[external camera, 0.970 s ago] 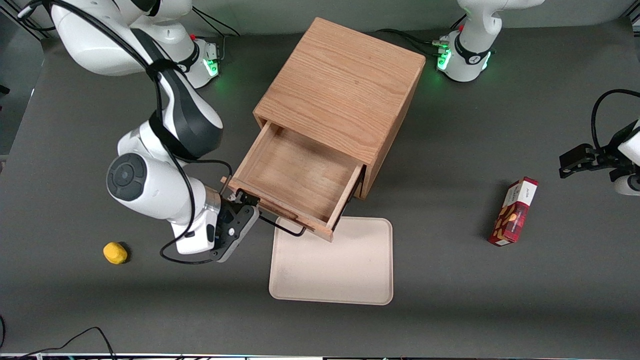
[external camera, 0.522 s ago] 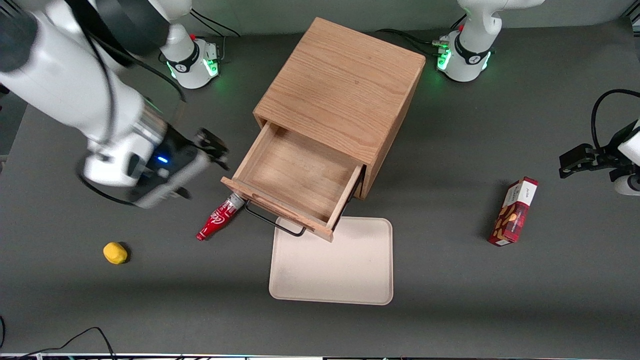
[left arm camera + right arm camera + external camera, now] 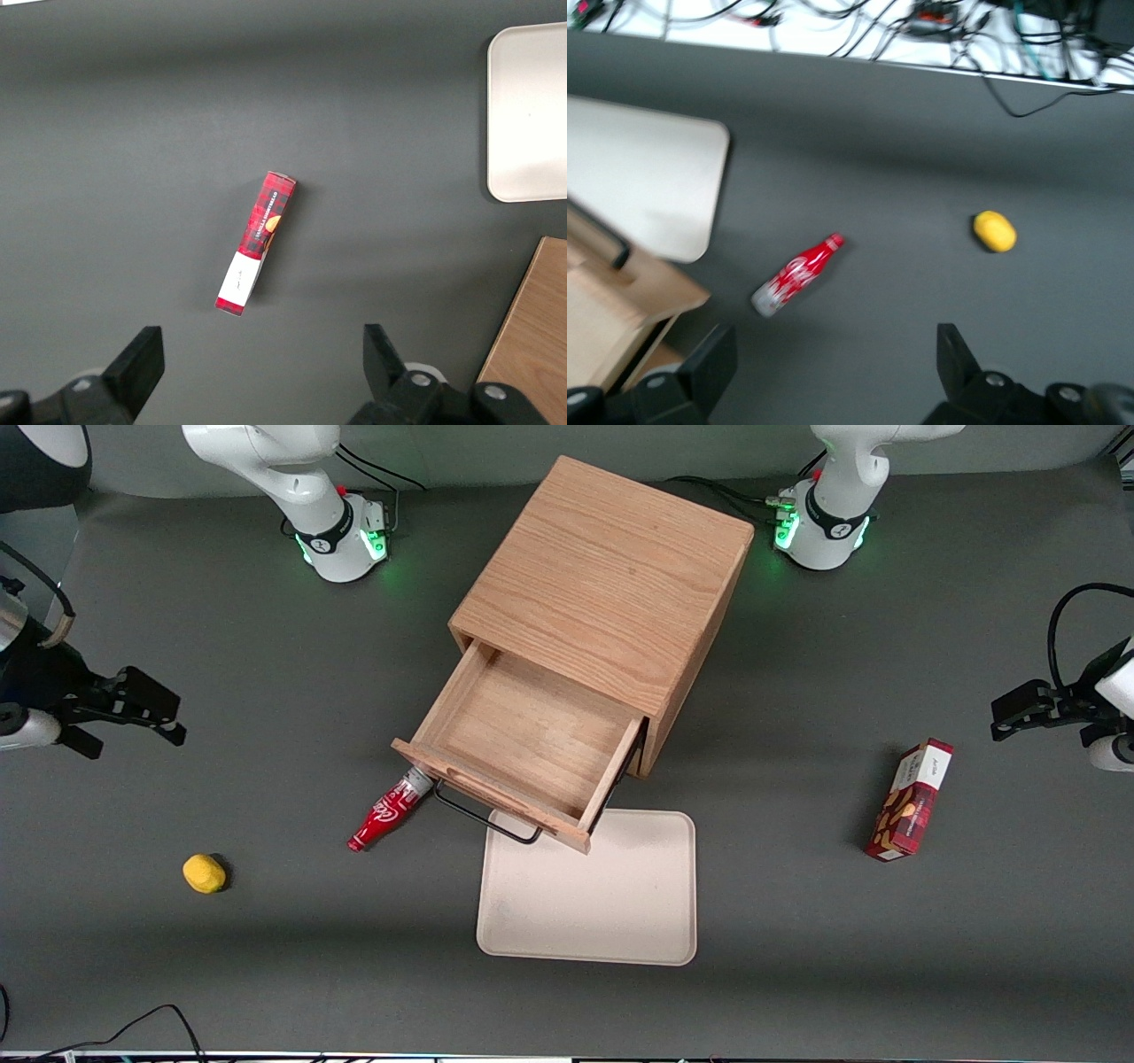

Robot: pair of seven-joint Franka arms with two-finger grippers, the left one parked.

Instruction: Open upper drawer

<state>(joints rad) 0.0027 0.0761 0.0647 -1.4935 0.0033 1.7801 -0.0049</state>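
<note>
The wooden cabinet (image 3: 602, 576) stands mid-table. Its upper drawer (image 3: 523, 731) is pulled well out and holds nothing. The thin black wire handle (image 3: 485, 821) on the drawer's front hangs over the tray's edge. The lower drawer is hidden beneath the upper one. My gripper (image 3: 173, 722) hovers far off toward the working arm's end of the table, well apart from the drawer. It is open with nothing between its fingers. In the right wrist view the gripper (image 3: 835, 354) looks down on the table with the red bottle and the yellow lump, with the drawer's corner (image 3: 620, 301) and handle (image 3: 607, 248) at the edge.
A red bottle (image 3: 388, 812) (image 3: 796, 276) lies beside the drawer's front corner. A yellow lump (image 3: 204, 872) (image 3: 995, 231) sits nearer the front camera. A beige tray (image 3: 589, 890) lies in front of the drawer. A red box (image 3: 911, 799) (image 3: 257, 241) lies toward the parked arm's end.
My gripper has let go of the drawer handle and swung away toward the working arm's end of the table. This uncovered the red bottle. The drawer has stayed pulled out.
</note>
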